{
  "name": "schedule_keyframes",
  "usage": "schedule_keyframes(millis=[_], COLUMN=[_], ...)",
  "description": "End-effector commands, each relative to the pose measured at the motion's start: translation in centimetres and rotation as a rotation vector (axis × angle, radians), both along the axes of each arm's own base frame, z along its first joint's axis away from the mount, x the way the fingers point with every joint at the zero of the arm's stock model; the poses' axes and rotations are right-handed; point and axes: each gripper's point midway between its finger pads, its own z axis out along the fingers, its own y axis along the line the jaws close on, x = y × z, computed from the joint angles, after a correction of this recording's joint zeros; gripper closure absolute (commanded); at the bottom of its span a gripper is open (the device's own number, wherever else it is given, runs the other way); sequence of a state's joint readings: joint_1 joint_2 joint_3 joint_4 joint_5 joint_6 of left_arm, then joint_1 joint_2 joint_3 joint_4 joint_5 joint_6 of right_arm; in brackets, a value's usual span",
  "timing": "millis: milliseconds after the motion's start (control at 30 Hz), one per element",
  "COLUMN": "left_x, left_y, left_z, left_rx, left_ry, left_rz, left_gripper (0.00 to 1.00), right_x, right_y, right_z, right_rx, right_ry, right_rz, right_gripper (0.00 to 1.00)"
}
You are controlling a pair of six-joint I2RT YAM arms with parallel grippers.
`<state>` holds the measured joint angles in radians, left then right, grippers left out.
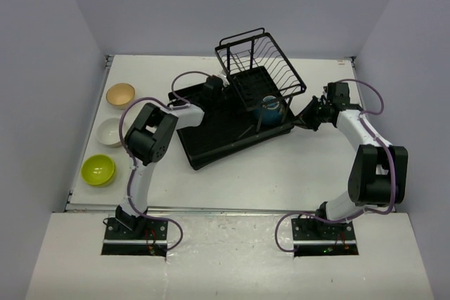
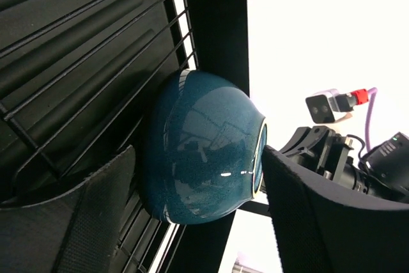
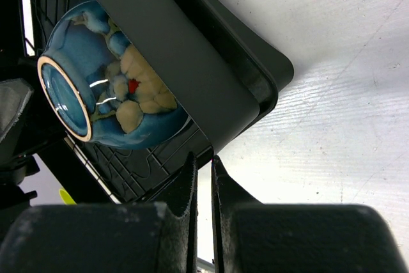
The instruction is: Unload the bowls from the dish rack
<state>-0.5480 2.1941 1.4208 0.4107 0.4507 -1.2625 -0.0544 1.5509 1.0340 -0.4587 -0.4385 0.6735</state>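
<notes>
Here, blue bowl [image 2: 204,151] inside dish rack [image 1: 211,138]

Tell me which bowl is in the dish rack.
The dark blue bowl: it lies on its side in the dish rack. The tan bowl, the white bowl and the lime bowl stand upright on the table left of it.

Left arm [image 1: 148,138] folds up from lower left toward centre, left pincer [image 2: 195,164] spread wide. Right arm [image 1: 373,173] bends inward from lower right, right pincer [image 3: 203,165] pressed closed.
</notes>
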Motion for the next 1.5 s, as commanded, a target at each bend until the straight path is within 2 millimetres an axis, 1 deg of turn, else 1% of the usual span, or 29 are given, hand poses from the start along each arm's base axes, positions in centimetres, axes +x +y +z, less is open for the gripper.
schedule_keyframes(millis=[0, 33, 133, 233, 267, 333, 367, 433, 467, 500, 533, 600, 633, 667, 700, 733, 800, 833, 900, 933, 967, 1000, 1033, 1100, 1133, 1267, 1467], left_x=[-2.5, -2.8, -3.1, -3.0, -3.2, -3.2, -3.2, -3.4, -3.6, -3.6, -3.7, -3.7, -3.7, -3.7, -3.6, -3.6, -3.5, -3.6, -3.6, -3.7, -3.7, -3.8, -3.8, -4.0, -4.1, -4.3, -4.8], left_y=[-1.0, -1.2, -1.6, -1.0, -0.6, -0.1, 0.1, 0.6, 0.8, 1.0, 1.2, 1.4, 1.4, 1.5, 1.6, 1.6, 1.7, 1.6, 1.7, 1.8, 1.9, 2.1, 2.2, 2.7, 2.8, 3.2, 3.2], left_z=[-2.2, -2.4, -2.2, -1.7, -2.1, -2.0, -2.1, -2.3, -2.4, -2.5, -2.6, -2.7, -2.7, -2.7, -2.7, -2.7, -2.6, -2.7, -2.6, -2.7, -2.7, -2.7, -2.6, -2.5, -2.5, -2.2, -1.9], left_rx=[-0.043, -0.054, -0.059, -0.025, -0.002, 0.043, 0.058, 0.069, 0.069, 0.071, 0.073, 0.084, 0.084, 0.086, 0.091, 0.091, 0.089, 0.089, 0.1, 0.109, 0.125, 0.145, 0.153, 0.186, 0.196, 0.207, 0.188], left_ry=[0.06, 0.073, 0.066, 0.053, 0.068, 0.051, 0.049, 0.048, 0.054, 0.059, 0.065, 0.07, 0.069, 0.068, 0.07, 0.069, 0.072, 0.075, 0.08, 0.083, 0.074, 0.083, 0.079, 0.071, 0.068, 0.056, 0.06], left_rz=[-0.067, -0.086, -0.124, -0.126, -0.123, -0.121, -0.12, -0.116, -0.113, -0.11, -0.109, -0.107, -0.109, -0.108, -0.109, -0.109, -0.108, -0.109, -0.115, -0.117, -0.119, -0.12, -0.122, -0.117, -0.115, -0.116, -0.122], left_gripper=[0.21, 0.21, 0.22, 0.21, 0.2, 0.19, 0.18, 0.18, 0.18, 0.18, 0.18, 0.17, 0.17, 0.17, 0.17, 0.17, 0.17, 0.17, 0.16, 0.16, 0.16, 0.15, 0.15, 0.14, 0.13, 0.12, 0.12], right_x=[-4.3, -4.3, -4.1, -3.9, -3.8, -3.4, -3.1, -2.6, -2.2, -1.9, -1.9, -1.3, -1.1, -0.7, -0.5, 0.0, 0.6, 1.2, 1.8, 2.3, 2.5, 2.9, 3.2, 3.5, 3.8, 3.9, 3.5], right_y=[1.7, 1.7, 1.8, 1.6, 1.5, 0.9, 0.8, 0.6, 0.5, 0.5, 0.6, 0.5, 0.2, 0.1, 0.0, -0.1, -0.1, -0.2, -0.4, -0.5, -0.6, -0.7, -0.8, -0.6, -0.6, -0.4, -0.7], right_z=[-2.9, -3.0, -2.9, -2.7, -2.3, -1.9, -1.1, -0.4, 0.5, 1.0, 1.4, 3.0, 3.5, 4.6, 5.3, 6.4, 7.0, 7.9, 7.6, 8.0, 7.7, 6.9, 6.9, 6.3, 5.6, 4.1, 1.3], right_rx=[0.008, 0.009, 0.009, -0.006, -0.016, -0.053, -0.064, -0.078, -0.08, -0.082, -0.079, -0.094, -0.105, -0.115, -0.122, -0.129, -0.13, -0.133, -0.144, -0.151, -0.159, -0.164, -0.165, -0.161, -0.157, -0.147, -0.162], right_ry=[0.168, 0.169, 0.164, 0.158, 0.14, 0.113, 0.102, 0.089, 0.073, 0.062, 0.058, 0.027, 0.013, -0.009, -0.023, -0.042, -0.044, -0.066, -0.052, -0.062, -0.053, -0.03, -0.026, -0.013, 0.006, 0.029, 0.078], right_rz=[0.121, 0.121, 0.126, 0.128, 0.129, 0.125, 0.126, 0.131, 0.132, 0.133, 0.134, 0.133, 0.128, 0.127, 0.123, 0.12, 0.119, 0.119, 0.119, 0.116, 0.12, 0.133, 0.139, 0.16, 0.166, 0.177, 0.183], right_gripper=[1.0, 1.0, 1.0, 1.0, 1.0, 0.99, 0.98, 0.95, 0.93, 0.84, 0.79, 0.68, 0.66, 0.65, 0.63, 0.63, 0.62, 0.62, 0.62, 0.62, 0.62, 0.62, 0.62, 0.62, 0.62, 0.62, 0.64])
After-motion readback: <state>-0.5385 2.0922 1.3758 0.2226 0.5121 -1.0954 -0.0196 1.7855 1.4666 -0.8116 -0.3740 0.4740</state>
